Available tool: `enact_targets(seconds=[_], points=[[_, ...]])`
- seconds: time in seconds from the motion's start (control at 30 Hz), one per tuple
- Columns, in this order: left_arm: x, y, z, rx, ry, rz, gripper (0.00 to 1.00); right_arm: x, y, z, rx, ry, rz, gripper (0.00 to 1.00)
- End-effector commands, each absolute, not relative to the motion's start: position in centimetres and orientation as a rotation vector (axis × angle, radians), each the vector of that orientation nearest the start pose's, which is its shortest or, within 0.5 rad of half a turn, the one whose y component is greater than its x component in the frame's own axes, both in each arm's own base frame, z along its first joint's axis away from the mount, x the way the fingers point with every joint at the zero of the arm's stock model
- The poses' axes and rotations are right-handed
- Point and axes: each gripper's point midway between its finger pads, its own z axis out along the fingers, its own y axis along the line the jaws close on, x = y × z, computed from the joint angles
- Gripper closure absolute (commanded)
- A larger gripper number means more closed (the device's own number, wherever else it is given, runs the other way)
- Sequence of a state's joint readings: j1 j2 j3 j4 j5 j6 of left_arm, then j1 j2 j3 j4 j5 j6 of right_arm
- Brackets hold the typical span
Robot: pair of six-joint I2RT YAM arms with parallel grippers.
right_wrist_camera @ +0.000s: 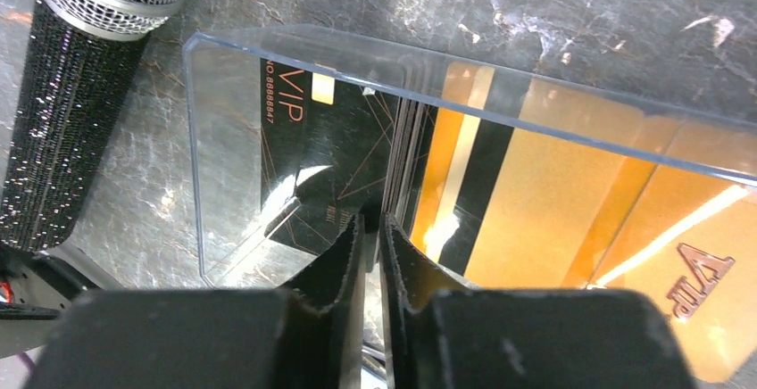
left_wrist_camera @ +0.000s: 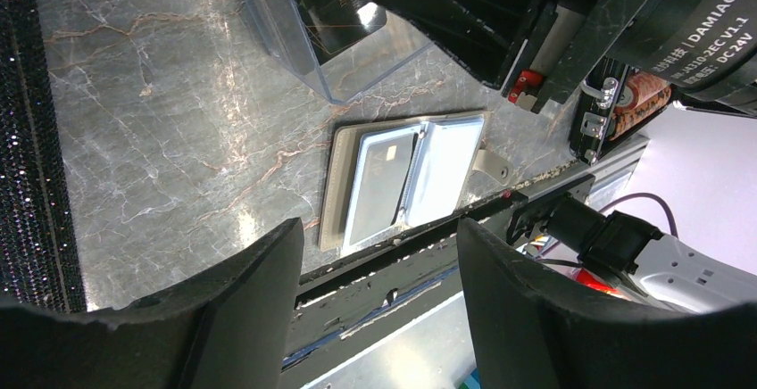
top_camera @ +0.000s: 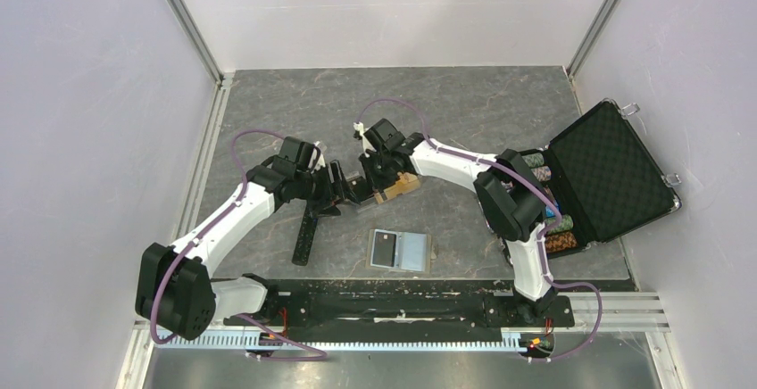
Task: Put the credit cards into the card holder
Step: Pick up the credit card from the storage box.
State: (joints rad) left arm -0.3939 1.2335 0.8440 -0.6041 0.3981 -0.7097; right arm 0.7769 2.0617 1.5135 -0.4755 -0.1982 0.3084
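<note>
Right gripper (right_wrist_camera: 373,224): fingers pressed nearly together on a thin edge inside clear box (right_wrist_camera: 232,139); can't tell if a card or the box wall is pinched. Box holds the credit cards: black card (right_wrist_camera: 312,157) one side of the fingers, orange-gold cards (right_wrist_camera: 553,211) the other. Left gripper (left_wrist_camera: 379,237): spread wide, nothing held, just beside the box. Card holder (left_wrist_camera: 446,161) lies open & flat, apart from the box, toward the arm bases and slightly to robot's right of both grippers. Its long axis runs left-right across the table, and a dark card (left_wrist_camera: 382,179) sits in its left half. Both arms reach fwd, elbows bent, wrists converging mid-table; right looks marginally nearer the holder. Judgement: next move is the right gripper reopening at the box.
</note>
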Motion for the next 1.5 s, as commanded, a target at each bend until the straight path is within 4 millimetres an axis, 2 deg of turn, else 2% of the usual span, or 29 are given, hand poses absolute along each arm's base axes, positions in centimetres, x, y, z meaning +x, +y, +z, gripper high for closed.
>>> enact_targets(seconds=[0.0,0.1,0.2,0.33,0.37,0.43,0.5,0.6,0.77,1.0,1.2,1.23,1.37,1.47], points=[[22.1,-18.9,11.6,-0.205,2.708,-0.870,0.30,30.7,36.4,3.3,-0.739,2.635,0.521,0.95],[22.0,-18.8,11.4,-0.205,2.713,-0.867,0.30,31.0,36.2,3.8,-0.747,2.626,0.482,1.00],[21.9,-18.8,11.3,-0.206,2.714,-0.864,0.30,31.2,36.3,4.5,-0.751,2.611,0.464,1.00],[21.9,-18.8,11.2,-0.208,2.717,-0.864,0.30,31.1,37.0,5.3,-0.757,2.589,0.525,0.99],[21.9,-18.8,11.2,-0.205,2.716,-0.862,0.30,31.0,37.3,5.4,-0.754,2.590,0.545,0.95],[22.0,-18.7,11.1,-0.207,2.715,-0.856,0.30,30.9,37.4,5.4,-0.742,2.595,0.565,0.80],[22.1,-18.6,11.1,-0.208,2.713,-0.846,0.30,30.9,37.6,5.4,-0.727,2.594,0.589,0.69],[22.6,-18.3,11.0,-0.209,2.699,-0.804,0.34,30.7,37.9,5.2,-0.721,2.598,0.607,0.65],[24.5,-17.2,10.3,-0.218,2.715,-0.651,0.45,30.3,38.2,4.7,-0.724,2.614,0.652,0.74],[27.7,-17.3,9.2,-0.229,2.720,-0.554,0.46,30.3,38.4,4.4,-0.714,2.623,0.665,0.75],[29.5,-17.9,7.9,-0.236,2.728,-0.542,0.48,30.0,38.6,4.3,-0.711,2.624,0.697,0.81],[29.7,-17.9,7.5,-0.237,2.735,-0.535,0.50,29.9,38.6,4.3,-0.710,2.624,0.698,0.83],[30.1,-17.7,6.6,-0.234,2.761,-0.494,0.70,29.8,38.6,4.9,-0.695,2.613,0.713,0.90],[30.2,-17.4,6.4,-0.232,2.764,-0.459,0.76,29.6,38.9,6.0,-0.675,2.590,0.761,0.94]])
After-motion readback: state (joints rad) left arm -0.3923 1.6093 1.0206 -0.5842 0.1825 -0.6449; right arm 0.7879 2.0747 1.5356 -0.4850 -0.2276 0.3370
